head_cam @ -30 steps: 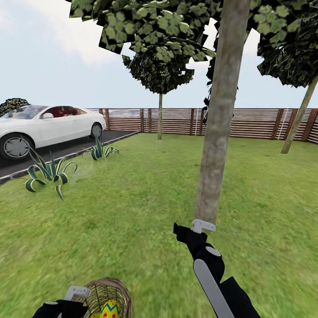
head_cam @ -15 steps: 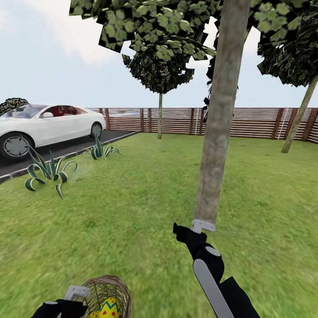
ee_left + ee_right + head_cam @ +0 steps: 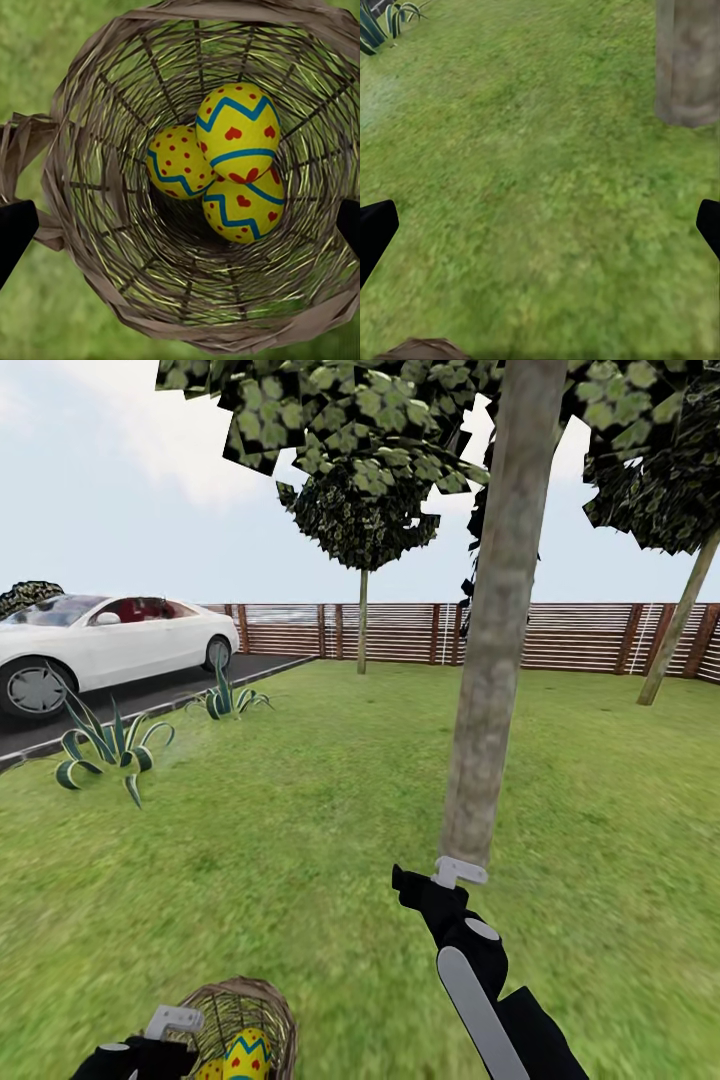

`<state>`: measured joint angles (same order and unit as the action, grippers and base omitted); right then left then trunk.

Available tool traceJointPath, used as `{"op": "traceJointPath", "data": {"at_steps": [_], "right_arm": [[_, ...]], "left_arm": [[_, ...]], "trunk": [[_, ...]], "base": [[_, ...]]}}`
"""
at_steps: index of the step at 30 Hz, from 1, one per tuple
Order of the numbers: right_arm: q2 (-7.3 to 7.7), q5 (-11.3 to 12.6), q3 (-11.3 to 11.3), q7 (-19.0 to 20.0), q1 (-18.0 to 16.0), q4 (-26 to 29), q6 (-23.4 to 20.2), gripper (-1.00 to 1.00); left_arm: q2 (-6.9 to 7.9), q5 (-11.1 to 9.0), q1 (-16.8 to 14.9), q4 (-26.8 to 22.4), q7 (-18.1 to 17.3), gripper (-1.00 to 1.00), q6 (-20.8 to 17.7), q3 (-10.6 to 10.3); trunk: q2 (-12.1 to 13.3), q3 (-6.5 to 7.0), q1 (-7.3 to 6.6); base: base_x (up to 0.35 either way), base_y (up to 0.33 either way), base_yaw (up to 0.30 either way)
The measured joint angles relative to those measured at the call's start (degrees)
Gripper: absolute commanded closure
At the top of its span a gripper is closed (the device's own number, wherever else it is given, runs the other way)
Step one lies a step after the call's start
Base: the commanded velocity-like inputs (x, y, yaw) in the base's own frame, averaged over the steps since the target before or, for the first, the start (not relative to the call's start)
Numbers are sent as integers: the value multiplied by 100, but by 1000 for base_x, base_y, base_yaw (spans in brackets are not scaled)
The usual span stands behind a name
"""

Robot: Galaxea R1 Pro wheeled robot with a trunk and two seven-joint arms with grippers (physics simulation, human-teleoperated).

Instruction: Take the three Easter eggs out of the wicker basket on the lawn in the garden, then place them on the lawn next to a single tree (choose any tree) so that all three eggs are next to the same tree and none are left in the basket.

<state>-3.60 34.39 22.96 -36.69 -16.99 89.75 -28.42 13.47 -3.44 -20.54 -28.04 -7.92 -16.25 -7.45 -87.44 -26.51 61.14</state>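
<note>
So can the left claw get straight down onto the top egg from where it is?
Probably yes. The left claw sits open over the wicker basket, its fingers spread wide, and the top egg lies uncovered on the other two with nothing above it.

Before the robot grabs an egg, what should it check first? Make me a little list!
1. All three yellow Easter eggs with blue zigzags are in the round woven-twig wicker basket: ok, three show in the left wrist view.
2. Left gripper open above the basket: ok, its dark fingertips sit wide apart at either side.
3. Top egg free to grab: ok, nothing covers it.
4. Thick grey-brown tree trunk close by: ok, it stands just ahead on the mottled green lawn.
5. Right gripper empty: ok, open over bare grass.
6. Basket sitting steady: cannot tell.
</note>
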Motion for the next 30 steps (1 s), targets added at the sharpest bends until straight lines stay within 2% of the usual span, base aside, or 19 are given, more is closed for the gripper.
{"op": "traceJointPath", "data": {"at_steps": [30], "right_arm": [[-5,0,1,0,0,0,0,-100]], "left_arm": [[-33,-7,1,-6,0,-100,15,0]], "trunk": [[-1204,-539,659]], "base": [[0,0,0]]}}
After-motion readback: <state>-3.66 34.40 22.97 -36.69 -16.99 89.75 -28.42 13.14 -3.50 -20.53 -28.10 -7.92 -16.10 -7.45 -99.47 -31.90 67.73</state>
